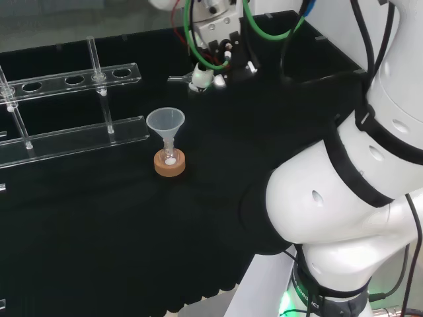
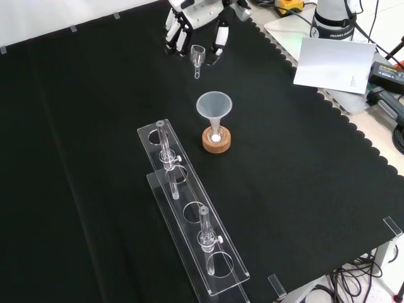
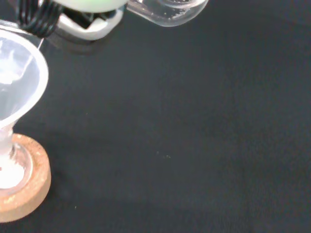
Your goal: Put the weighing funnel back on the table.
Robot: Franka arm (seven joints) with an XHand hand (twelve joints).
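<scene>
Robot hand (image 2: 201,14) pinches one weighing funnel (image 2: 197,55); one funnel (image 2: 214,105), one cork ring (image 2: 216,142)

Hand (image 2: 201,14) w/ weighing funnel (image 2: 197,55), top.

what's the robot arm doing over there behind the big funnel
The white arm's black and white hand has its fingers pinched on a small clear weighing funnel, well above the black cloth. In the front view this is just beyond the big clear cone-shaped funnel, which stands in a small flask on a cork ring. The piece is not yet released; it hangs clear of the cloth.
</scene>
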